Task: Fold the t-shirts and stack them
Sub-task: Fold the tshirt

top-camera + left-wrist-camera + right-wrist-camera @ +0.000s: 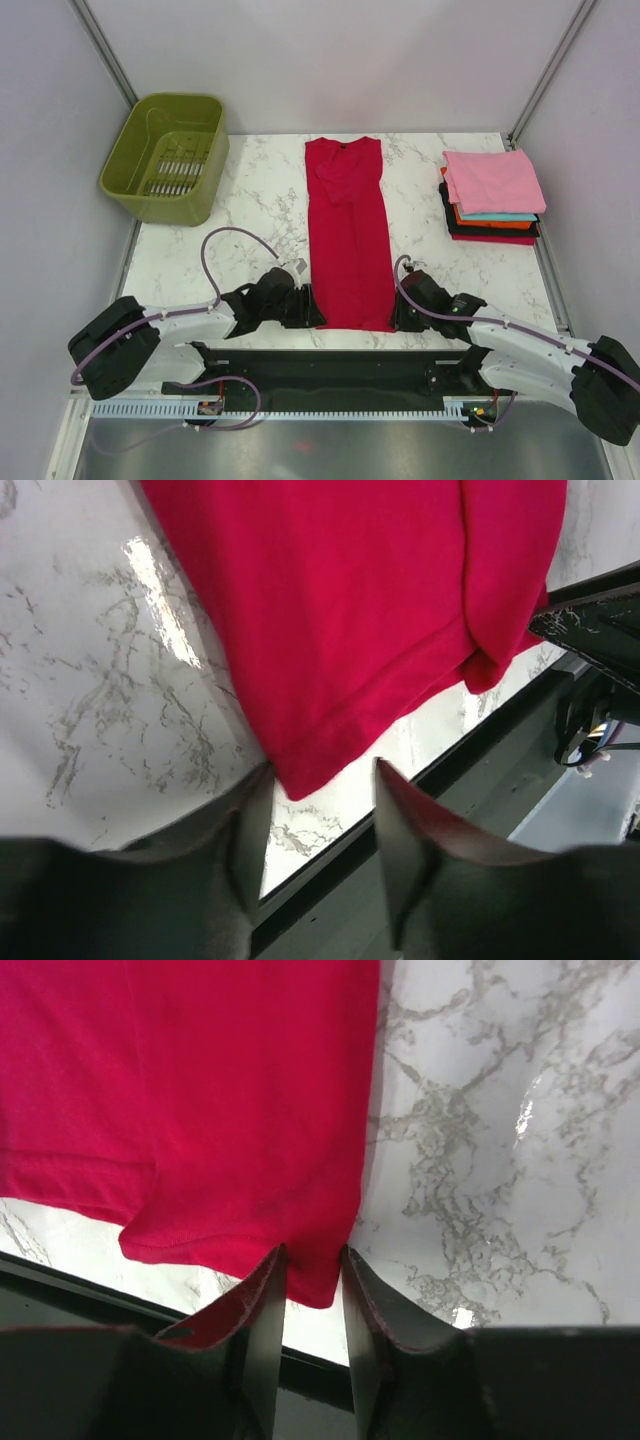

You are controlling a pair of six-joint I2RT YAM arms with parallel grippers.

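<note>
The left pincer (324, 770) and the right pincer (312, 1252) should each bite deep enough into its near hem corner of the crimson t-shirt (348, 240) to catch every layer, then lift level so the fold lands square. The left stands spread astride its corner; the right is narrower, a gap showing, and seems not to be pinching yet. The shirt lies as a long smooth strip mid-bench (250, 200), collar far, well apart from the folded stack (493, 195) at the far right.

White arms (195, 322), black joints (108, 352), purple cables (237, 230)
</note>
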